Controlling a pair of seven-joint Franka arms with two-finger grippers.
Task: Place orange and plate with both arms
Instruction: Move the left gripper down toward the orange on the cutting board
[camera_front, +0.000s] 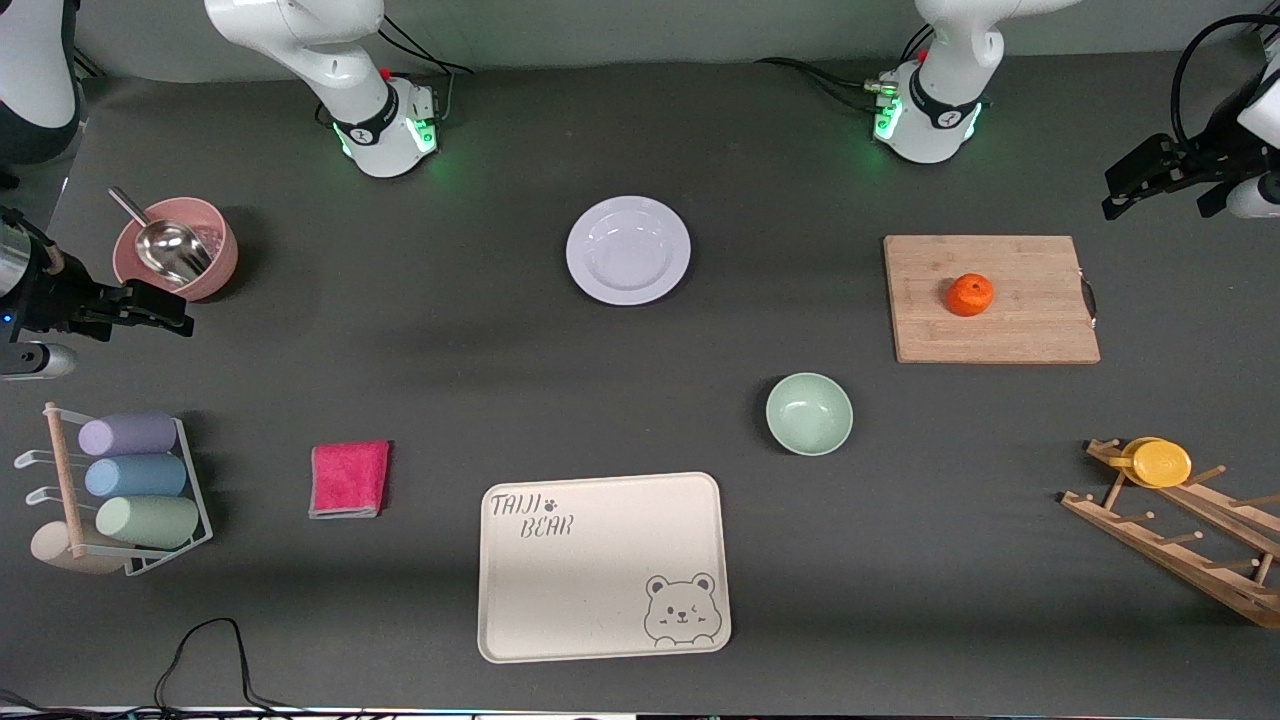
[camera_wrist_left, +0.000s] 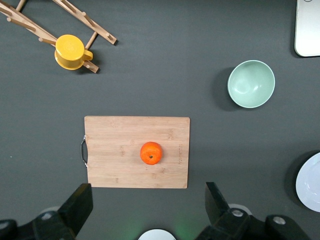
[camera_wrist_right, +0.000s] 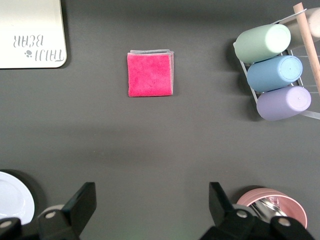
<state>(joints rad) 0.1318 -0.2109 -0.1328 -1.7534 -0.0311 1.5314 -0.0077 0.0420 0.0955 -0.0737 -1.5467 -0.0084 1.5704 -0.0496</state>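
1. I saw the orange (camera_front: 970, 294) resting on the cutting board (camera_front: 1020, 330).
2. The plate (camera_front: 628, 250) lay between both bases.
3. I held the left gripper (camera_front: 1160, 180) and right gripper (camera_front: 140, 308) spread wide, empty, waiting aloft.

The small bright orange (camera_front: 970, 294) sits alone on the bamboo cutting board (camera_front: 1030, 330), with nothing crowding it. The round pale lavender plate (camera_front: 628, 250) lies on bare dark surface (camera_front: 450, 340), open all round. The mint-green bowl (camera_front: 809, 413) stands between board and cream rectangular bear tray (camera_front: 600, 600), near the tray's corner. Both grippers hang wide open at the surface's ends.
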